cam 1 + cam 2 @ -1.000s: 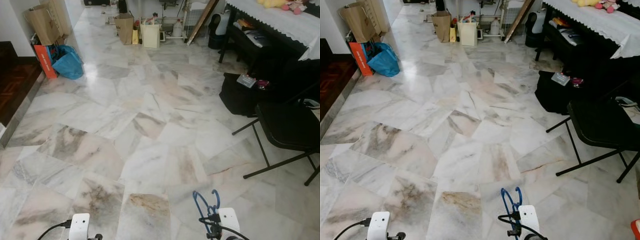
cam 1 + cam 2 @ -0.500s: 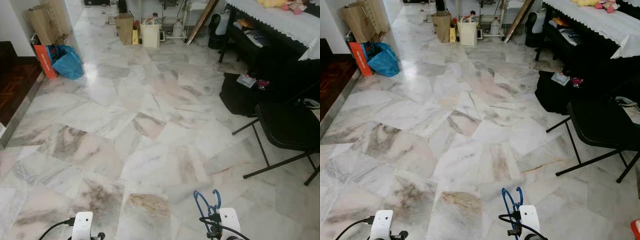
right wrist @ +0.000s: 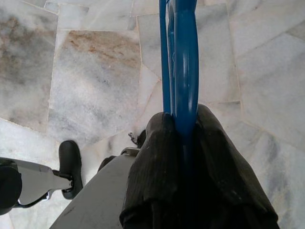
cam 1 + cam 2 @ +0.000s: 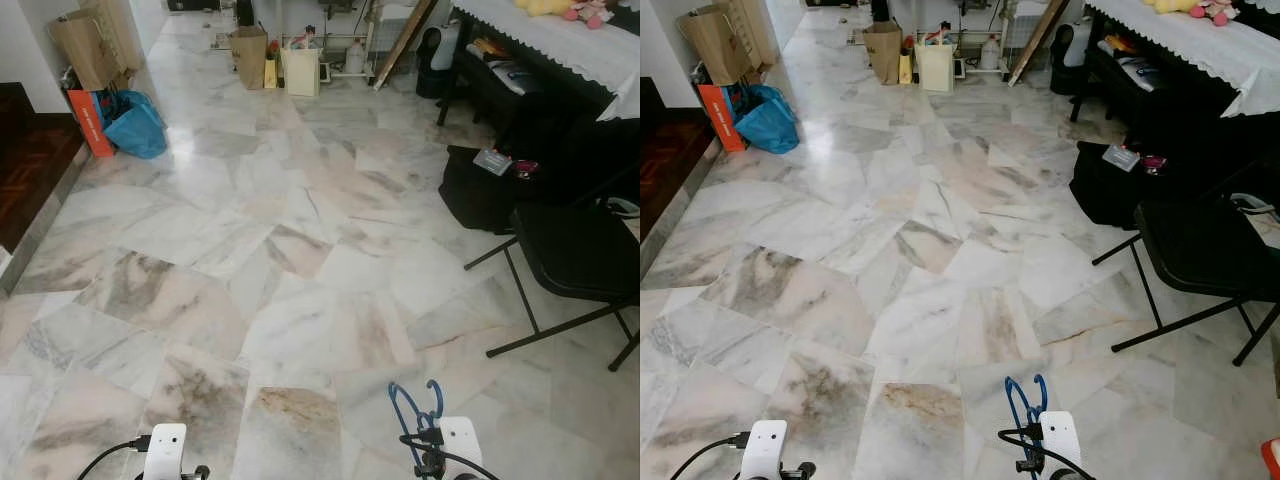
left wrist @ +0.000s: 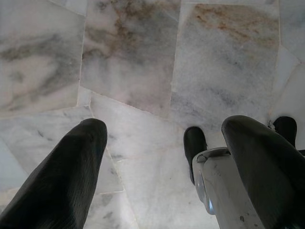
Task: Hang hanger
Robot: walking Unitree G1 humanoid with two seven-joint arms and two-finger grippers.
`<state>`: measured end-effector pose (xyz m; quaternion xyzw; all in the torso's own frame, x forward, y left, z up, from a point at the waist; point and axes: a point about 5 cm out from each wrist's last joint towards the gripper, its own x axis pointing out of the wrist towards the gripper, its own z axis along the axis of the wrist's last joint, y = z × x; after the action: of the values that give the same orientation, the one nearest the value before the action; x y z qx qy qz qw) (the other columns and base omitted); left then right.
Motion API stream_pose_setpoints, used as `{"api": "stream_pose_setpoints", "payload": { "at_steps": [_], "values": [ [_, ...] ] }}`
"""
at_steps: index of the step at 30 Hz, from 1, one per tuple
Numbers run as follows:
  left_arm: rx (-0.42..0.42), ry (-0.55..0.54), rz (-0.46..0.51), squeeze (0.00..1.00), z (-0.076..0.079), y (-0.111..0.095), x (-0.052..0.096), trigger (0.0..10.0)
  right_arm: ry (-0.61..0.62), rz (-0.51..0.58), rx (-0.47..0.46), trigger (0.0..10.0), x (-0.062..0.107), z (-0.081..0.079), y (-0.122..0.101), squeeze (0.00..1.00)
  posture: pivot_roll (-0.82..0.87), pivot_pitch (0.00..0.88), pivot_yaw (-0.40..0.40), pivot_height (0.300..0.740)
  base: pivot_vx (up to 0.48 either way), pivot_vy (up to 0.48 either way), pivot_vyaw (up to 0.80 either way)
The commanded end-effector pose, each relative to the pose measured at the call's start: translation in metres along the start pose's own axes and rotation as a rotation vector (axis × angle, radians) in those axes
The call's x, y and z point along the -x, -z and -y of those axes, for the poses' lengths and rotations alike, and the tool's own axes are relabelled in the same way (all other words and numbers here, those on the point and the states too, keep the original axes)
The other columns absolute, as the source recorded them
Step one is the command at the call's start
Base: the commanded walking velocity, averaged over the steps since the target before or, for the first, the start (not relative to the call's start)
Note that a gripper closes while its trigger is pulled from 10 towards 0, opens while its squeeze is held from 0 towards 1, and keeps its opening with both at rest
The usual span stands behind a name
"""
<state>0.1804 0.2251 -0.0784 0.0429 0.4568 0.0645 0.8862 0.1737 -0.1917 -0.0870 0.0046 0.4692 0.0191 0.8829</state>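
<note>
Right wrist view — right gripper [image 3: 183, 121] pinching blue hanger [image 3: 181, 57].

Open marble floor [image 4: 300, 250] ahead; folding chair [image 4: 575, 260] blocks right

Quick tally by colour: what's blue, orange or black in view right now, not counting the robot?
Blue: 2, the hanger clamped in the right gripper and the bag by the left wall.
Orange: 1, the box beside that bag.
Black: at least 4, the folding chair, the floor bag, the table under the white cloth and the bin beside it.
Total: at least 7
</note>
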Motion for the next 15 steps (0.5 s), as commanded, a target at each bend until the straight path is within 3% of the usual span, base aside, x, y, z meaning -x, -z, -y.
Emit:
{"api": "stream_pose_setpoints", "payload": {
  "at_steps": [1, 15],
  "values": [
    [0.004, -0.010, -0.029, 0.00, -0.0007, 0.0067, 0.0009, 10.0, 0.004, -0.013, -0.004, 10.0, 0.0003, -0.0005, 0.0030, 0.00, 0.01, 0.000, -0.041, 0.740, 0.000, 0.000, 0.00],
    [0.003, -0.010, -0.027, 0.00, -0.0014, 0.0071, 0.0011, 10.0, -0.011, -0.020, 0.001, 10.0, 0.0004, -0.0036, 0.0060, 0.00, 0.00, 0.000, -0.039, 0.740, -0.017, 0.000, 0.00]
  ]
}}
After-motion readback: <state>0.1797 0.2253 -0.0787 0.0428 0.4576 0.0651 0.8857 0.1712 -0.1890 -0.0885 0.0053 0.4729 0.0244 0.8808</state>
